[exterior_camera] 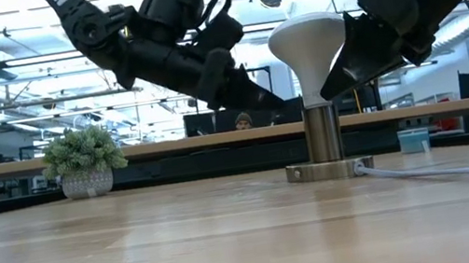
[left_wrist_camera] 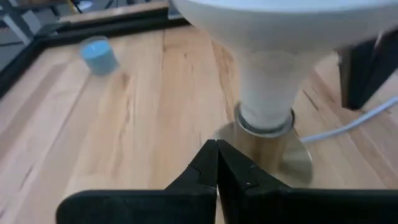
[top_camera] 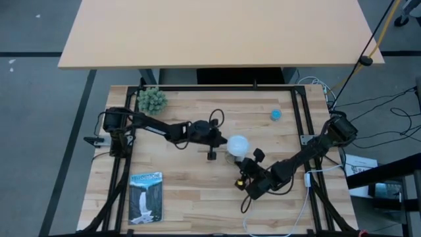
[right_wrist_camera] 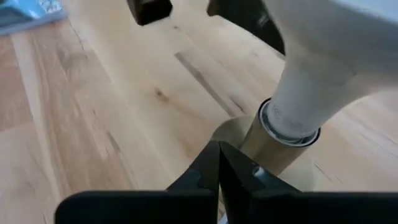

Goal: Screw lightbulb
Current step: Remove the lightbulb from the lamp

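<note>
Low view: the lightbulb [exterior_camera: 308, 42] stands upright in the silvery socket [exterior_camera: 323, 141], its frosted white dome widest on top and narrowing through a cone-shaped body to a slim neck seated in the metal collar. The left gripper [left_wrist_camera: 217, 169] has its fingers pressed together, empty, with the bulb's neck just ahead of the tips. The right gripper [right_wrist_camera: 219, 167] is likewise closed on nothing, its tips just beside the bulb's neck, the bulb rising right past them.
</note>
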`<state>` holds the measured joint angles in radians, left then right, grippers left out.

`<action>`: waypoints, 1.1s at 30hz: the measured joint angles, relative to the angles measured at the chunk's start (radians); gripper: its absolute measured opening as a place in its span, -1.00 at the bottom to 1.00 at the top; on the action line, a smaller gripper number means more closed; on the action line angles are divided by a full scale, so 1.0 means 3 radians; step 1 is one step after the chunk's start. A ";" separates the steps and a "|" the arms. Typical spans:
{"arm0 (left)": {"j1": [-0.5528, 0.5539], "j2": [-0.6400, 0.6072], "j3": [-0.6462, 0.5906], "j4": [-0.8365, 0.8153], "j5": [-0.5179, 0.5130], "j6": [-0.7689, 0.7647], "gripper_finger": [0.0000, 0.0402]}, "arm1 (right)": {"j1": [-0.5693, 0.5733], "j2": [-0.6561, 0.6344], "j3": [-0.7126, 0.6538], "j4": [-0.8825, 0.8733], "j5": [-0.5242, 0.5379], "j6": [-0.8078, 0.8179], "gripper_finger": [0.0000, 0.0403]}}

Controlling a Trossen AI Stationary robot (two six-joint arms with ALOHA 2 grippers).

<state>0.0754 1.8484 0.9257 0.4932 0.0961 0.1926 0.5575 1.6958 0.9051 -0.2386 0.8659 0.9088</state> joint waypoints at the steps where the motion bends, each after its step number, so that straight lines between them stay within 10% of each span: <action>1: 0.0027 0.0013 0.0000 0.0041 0.0055 0.0010 -1.00 | 0.0010 0.0000 0.0000 0.0000 0.0037 0.0019 -1.00; 23: 0.0076 0.0704 0.0604 0.0406 0.0787 -0.0089 -1.00 | 0.0019 0.0015 -0.0104 -0.0119 0.0534 0.0067 -1.00; 33: -0.0055 0.0665 0.0617 0.0105 0.0818 -0.0203 -1.00 | 0.0015 0.0015 -0.0106 -0.0992 0.0633 0.1126 -1.00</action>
<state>0.0590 2.0480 1.1107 0.5247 0.3416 0.1318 0.5621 1.7004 0.8734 -0.5361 1.0557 1.2467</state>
